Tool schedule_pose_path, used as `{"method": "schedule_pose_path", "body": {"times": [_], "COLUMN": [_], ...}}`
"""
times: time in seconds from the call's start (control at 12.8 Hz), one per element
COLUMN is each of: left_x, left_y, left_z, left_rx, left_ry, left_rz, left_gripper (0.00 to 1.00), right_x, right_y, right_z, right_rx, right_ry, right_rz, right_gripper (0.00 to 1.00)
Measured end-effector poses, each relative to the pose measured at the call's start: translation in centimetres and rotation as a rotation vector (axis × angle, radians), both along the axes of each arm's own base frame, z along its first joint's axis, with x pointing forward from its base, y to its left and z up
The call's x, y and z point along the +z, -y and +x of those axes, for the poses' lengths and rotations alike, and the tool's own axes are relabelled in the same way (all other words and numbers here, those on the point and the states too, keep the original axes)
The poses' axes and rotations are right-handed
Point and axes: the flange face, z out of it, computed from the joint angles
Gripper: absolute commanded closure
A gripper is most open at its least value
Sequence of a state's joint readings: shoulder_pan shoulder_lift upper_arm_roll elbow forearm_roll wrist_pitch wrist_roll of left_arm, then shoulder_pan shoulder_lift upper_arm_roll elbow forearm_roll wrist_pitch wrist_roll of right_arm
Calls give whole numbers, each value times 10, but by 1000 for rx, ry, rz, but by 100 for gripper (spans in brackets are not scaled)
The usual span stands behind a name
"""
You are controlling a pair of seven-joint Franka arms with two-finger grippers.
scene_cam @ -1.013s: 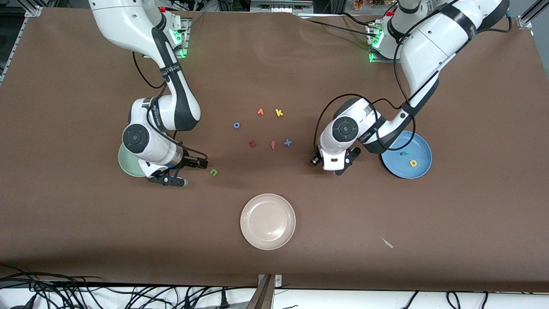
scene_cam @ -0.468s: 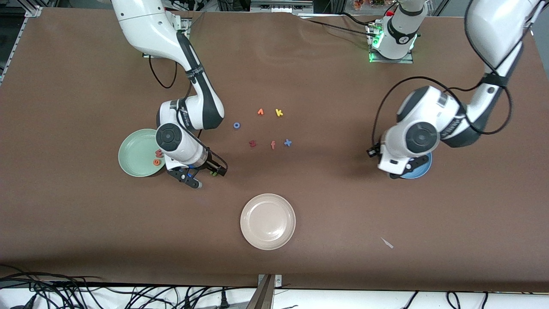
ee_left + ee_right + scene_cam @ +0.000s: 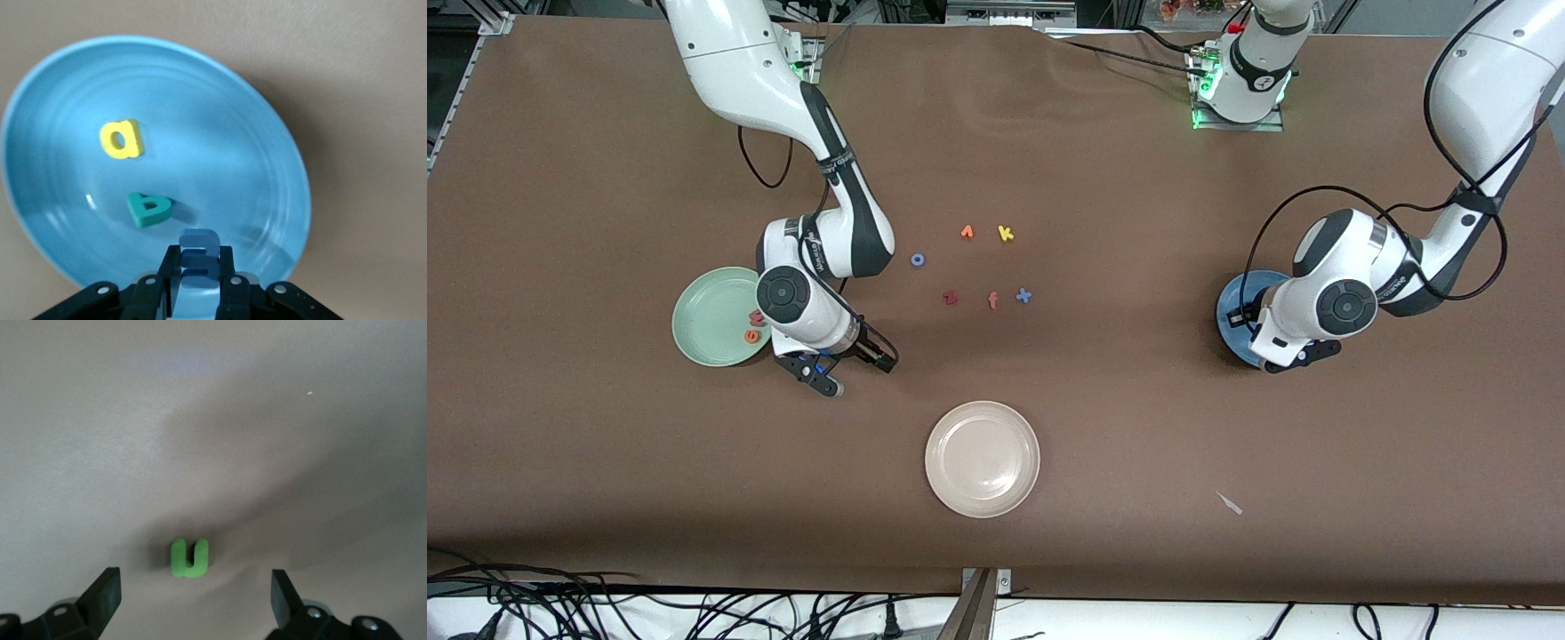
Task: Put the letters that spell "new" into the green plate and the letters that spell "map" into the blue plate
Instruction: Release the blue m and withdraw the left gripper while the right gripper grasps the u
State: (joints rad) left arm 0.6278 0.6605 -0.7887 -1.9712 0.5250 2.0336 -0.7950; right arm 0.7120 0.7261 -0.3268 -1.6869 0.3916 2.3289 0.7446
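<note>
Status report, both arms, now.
Left gripper shut on blue m over blue plate. Right gripper open over green n beside green plate. Nothing blocking.

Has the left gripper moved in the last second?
Yes. The left gripper, shut on the blue m, has swung toward its own end of the table and is now over the blue plate, which has stayed put.

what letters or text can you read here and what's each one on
"a": yellow a, in the blue plate
"n": green n, on the table
"k": yellow k, on the table
"o": blue o, on the table
"x": blue x, on the table
Some other letters, arm print: too small to read.
</note>
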Motion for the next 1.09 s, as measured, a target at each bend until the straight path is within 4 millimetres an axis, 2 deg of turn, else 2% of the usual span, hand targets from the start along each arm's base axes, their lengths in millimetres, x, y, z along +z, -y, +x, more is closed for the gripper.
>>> {"method": "schedule_pose_path", "body": {"times": [0.08,0.23,0.39,0.55,0.7,0.86,1.09], "left_x": [-3,7,39,97,166,233,299], "left_y": [-1,2,5,12,10,-11,-38], "left_z": [0,5,20,38,51,59,59], "left_rx": [-2,-6,-9,-18,-51,-93,-150], "left_ry": [4,25,70,103,109,74,23], "left_rz": [-5,-6,8,44,68,86,73], "left_gripper": [0,0,0,0,0,0,0], "right_x": [-4,-8,-11,-12,-12,-12,-11], "right_y": [0,0,1,0,0,0,-1], "right_z": [-1,-2,-2,-3,-3,-3,-1], "right_rx": [0,1,1,3,3,4,7], "right_ry": [-4,-10,-13,-14,-14,-14,-9], "right_rz": [-3,-8,-11,-11,-12,-12,-10], "right_gripper": [8,14,28,41,50,60,88]}}
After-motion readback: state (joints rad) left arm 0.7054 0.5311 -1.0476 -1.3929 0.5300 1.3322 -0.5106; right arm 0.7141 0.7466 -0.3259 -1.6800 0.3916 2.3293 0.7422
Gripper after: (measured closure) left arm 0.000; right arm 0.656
